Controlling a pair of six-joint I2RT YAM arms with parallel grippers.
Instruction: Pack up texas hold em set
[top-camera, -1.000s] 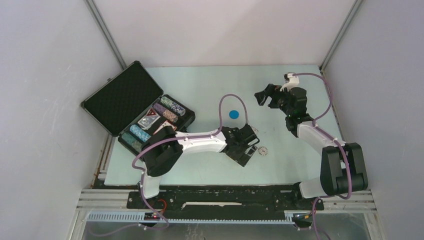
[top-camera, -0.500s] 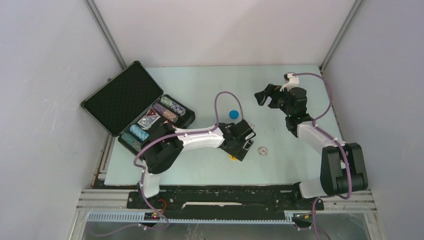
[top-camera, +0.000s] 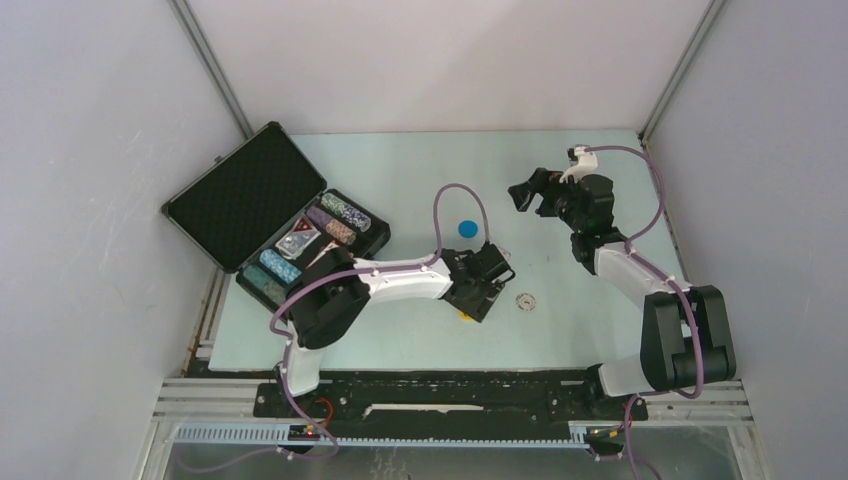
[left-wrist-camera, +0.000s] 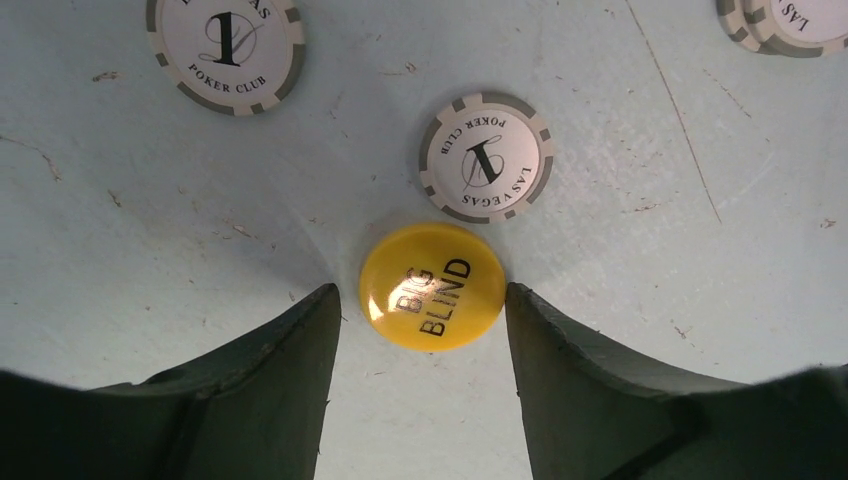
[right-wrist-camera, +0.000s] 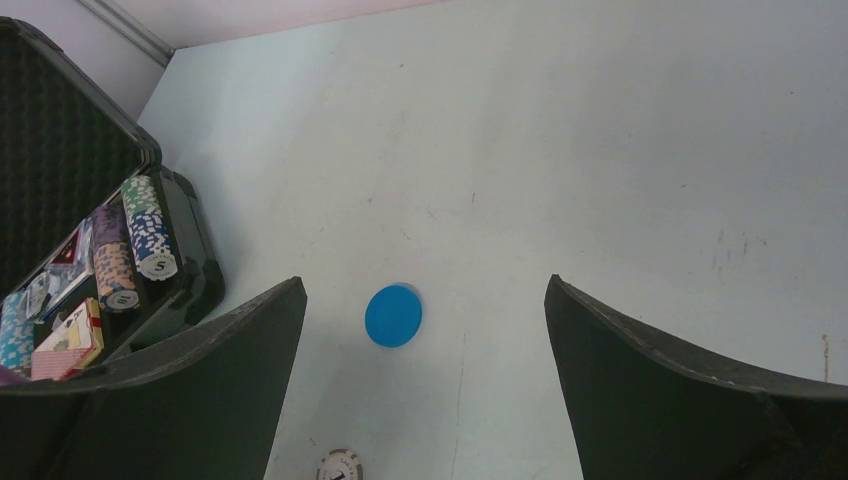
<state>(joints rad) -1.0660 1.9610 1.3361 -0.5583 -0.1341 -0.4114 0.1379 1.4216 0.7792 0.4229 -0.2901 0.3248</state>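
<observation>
While its two fingers stand apart, the left pincer (left-wrist-camera: 422, 295) has hold of nothing. The yellow disc (left-wrist-camera: 432, 286) marked BIG BLIND lies flat on the desk (left-wrist-camera: 120, 230), right between the fingertips. A sliver of desk shows between the disc and one finger. The other finger stands at the disc's very edge, and I cannot tell whether it touches. Just beyond the tips, past the yellow disc and almost touching it, lies a white chip (left-wrist-camera: 486, 157) with a grey-blocked rim and a 1 on its face. Farther out and off to one side of the pincer lies a second white chip (left-wrist-camera: 226, 43). At the opposite far corner of that wrist view, a small stack of chips (left-wrist-camera: 785, 20) shows only its edge.

The right pincer (right-wrist-camera: 425, 285) hangs above the desk with its fingers spread wide and grips nothing. In its wrist view the blue disc (right-wrist-camera: 393, 315) lies flat on the desk between the two fingers, below them and clear of both. Out past one finger the black briefcase (right-wrist-camera: 195, 275) stands open, its foam-lined lid (top-camera: 245, 195) tipped back. Chip rows (right-wrist-camera: 148, 228) lie in its tray, with card decks (right-wrist-camera: 66, 342) just beside them. Seen from above, the briefcase is well apart from both pincers.
</observation>
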